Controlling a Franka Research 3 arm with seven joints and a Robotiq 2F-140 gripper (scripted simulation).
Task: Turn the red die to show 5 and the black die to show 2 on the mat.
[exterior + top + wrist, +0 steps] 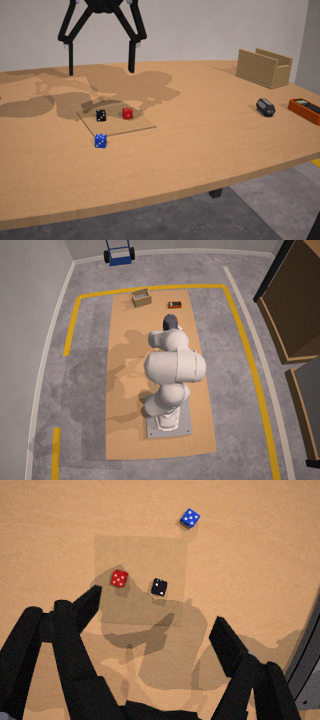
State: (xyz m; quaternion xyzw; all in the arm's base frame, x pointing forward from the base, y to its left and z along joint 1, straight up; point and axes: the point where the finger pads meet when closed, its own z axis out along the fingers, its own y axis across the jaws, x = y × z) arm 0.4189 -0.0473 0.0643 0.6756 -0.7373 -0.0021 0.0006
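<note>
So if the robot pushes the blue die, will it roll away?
Probably not far. The blue die is a flat-sided cube sitting flat on the table, so a low push would likely slide it. A higher push might tip it onto another face, changing its number.

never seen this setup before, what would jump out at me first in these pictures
Probably the big black gripper, hanging high over the table with its jaws spread wide and nothing between them. Below it, a black die and a red die sit side by side on a thin mat. A blue die sits just off the mat's near corner.
</note>
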